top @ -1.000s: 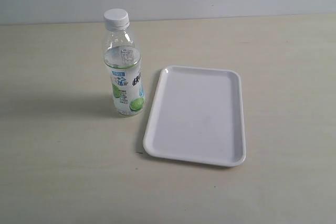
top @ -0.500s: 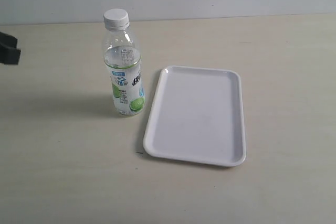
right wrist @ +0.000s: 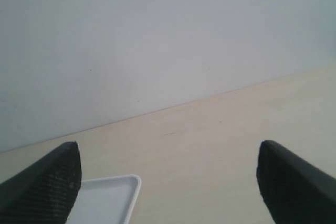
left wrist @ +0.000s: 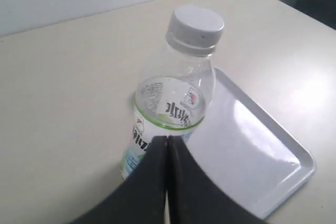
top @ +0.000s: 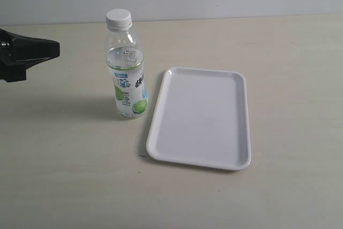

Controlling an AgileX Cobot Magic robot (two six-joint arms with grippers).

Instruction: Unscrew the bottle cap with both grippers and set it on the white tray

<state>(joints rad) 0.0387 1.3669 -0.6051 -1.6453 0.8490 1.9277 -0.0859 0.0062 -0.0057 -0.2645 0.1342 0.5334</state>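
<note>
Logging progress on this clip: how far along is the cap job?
Done: nothing; the bottle cap sits on the bottle, the white tray holds nothing. In hand: the left gripper, shut, points at the bottle, apart from it. Left: gripping, unscrewing, placing the cap.

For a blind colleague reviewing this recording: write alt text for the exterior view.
A small clear drink bottle with its white cap on stands upright on a beige table, just left of a white tray lying flat. A closed black gripper points toward the bottle from the picture's left edge, not touching it.
</note>
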